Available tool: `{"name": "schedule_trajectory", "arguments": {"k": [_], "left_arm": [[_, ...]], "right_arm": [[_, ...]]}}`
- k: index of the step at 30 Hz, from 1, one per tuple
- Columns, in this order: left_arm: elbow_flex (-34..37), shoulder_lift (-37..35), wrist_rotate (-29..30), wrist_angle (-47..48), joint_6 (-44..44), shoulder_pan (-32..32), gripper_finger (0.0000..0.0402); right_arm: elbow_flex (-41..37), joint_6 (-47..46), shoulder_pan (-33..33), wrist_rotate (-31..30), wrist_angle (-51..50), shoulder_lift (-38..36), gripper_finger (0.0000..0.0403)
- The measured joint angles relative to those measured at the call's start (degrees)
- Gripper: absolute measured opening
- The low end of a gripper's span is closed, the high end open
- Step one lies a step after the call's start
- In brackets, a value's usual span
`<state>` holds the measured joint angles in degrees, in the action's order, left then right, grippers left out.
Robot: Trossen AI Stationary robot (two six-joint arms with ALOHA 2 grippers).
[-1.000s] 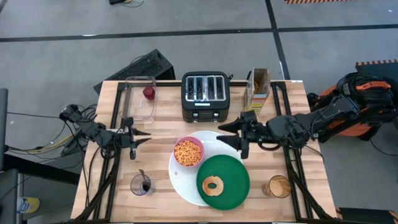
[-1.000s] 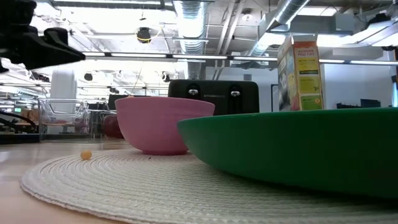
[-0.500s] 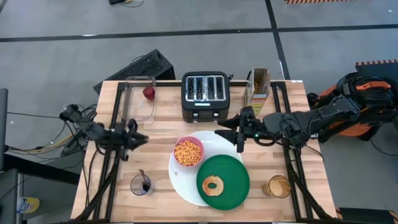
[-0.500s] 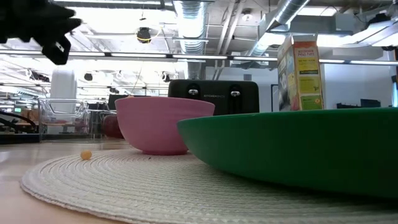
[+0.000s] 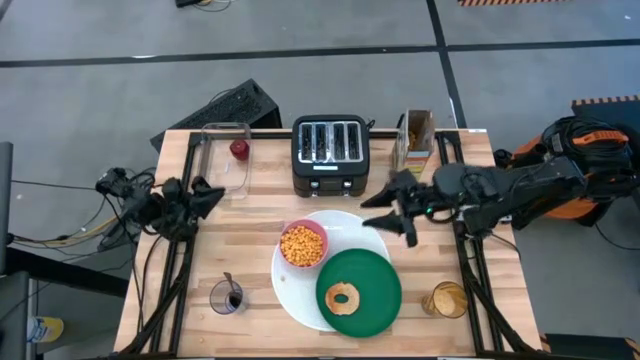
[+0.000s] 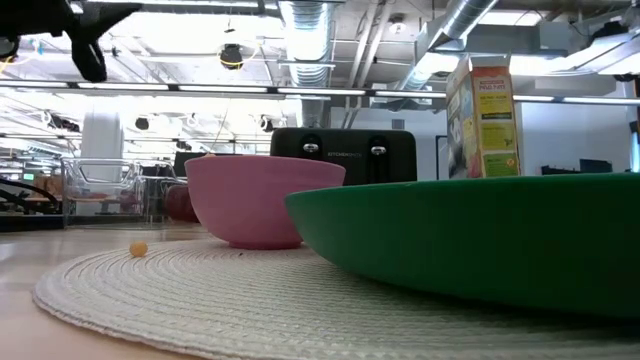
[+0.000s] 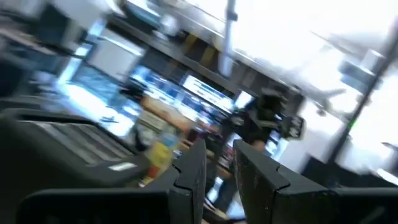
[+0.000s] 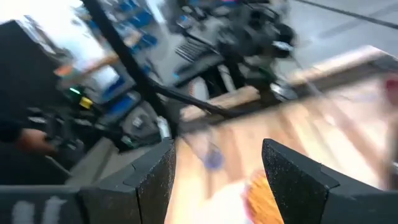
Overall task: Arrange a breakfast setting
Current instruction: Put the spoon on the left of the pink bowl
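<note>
A big white woven mat lies at the table's middle front. On it rest a green plate [image 5: 375,272] with a ring bagel [image 5: 342,296] and a pink bowl [image 5: 302,246] of orange cereal. A small red fruit [image 5: 239,149] sits at the clear container's far right corner. A metal spoon [image 5: 228,286] stands in a glass. My left gripper [image 5: 212,190] hangs over the table's left side, its fingers a narrow gap apart, empty. My right gripper [image 5: 385,212] is open and empty, right of the bowl, above the white mat's far right rim.
A black toaster [image 5: 330,153] and a cereal box [image 5: 415,140] stand at the far edge, and the clear container [image 5: 226,160] stands far left. A glass of orange stuff [image 5: 447,298] stands near right. One loose cereal piece [image 6: 138,248] lies on the woven mat.
My left gripper has drawn back toward the table's left and far edges, has risen and has turned. My right gripper has drawn back a little toward the table's right edge, still open. The dishes have kept still.
</note>
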<state>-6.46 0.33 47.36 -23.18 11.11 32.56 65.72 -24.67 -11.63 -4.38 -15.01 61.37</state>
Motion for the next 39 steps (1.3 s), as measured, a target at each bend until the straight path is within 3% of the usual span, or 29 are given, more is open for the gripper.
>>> {"name": "schedule_trajectory", "arguments": {"k": [4, 9, 15, 19, 25, 30, 39], "left_arm": [[0.00, -0.01, 8.18, -1.44, -0.04, 0.00, 0.0068], [0.00, -0.01, 17.77, -1.73, 3.25, -0.04, 0.0068], [0.00, 0.00, 20.50, -4.45, 1.50, -0.04, 0.0068], [0.00, -0.01, 25.68, -5.06, 1.40, -0.04, 0.0068], [0.00, -0.01, 25.03, -5.03, 0.27, -0.04, 0.0068], [0.00, -0.01, 18.21, -8.06, -0.06, -0.04, 0.0068], [-2.46, -0.01, 19.85, -10.29, 2.39, -0.04, 0.0068]], "right_arm": [[-1.05, 2.52, 3.26, -0.06, -4.96, -5.32, 0.0260], [-8.50, 7.22, 5.02, -0.05, -1.94, -14.19, 0.0260], [-20.28, 7.19, 5.99, -0.04, 5.61, -23.79, 0.0260], [-27.95, 7.24, 5.94, 0.00, 9.12, -27.89, 0.0260], [-38.73, 7.17, 5.96, -0.02, 19.04, -31.27, 0.0260], [-43.45, 7.17, 5.96, -0.04, 21.60, -32.64, 0.0260], [-48.56, 7.21, 5.94, -0.02, 22.75, -34.83, 0.0260]]}}
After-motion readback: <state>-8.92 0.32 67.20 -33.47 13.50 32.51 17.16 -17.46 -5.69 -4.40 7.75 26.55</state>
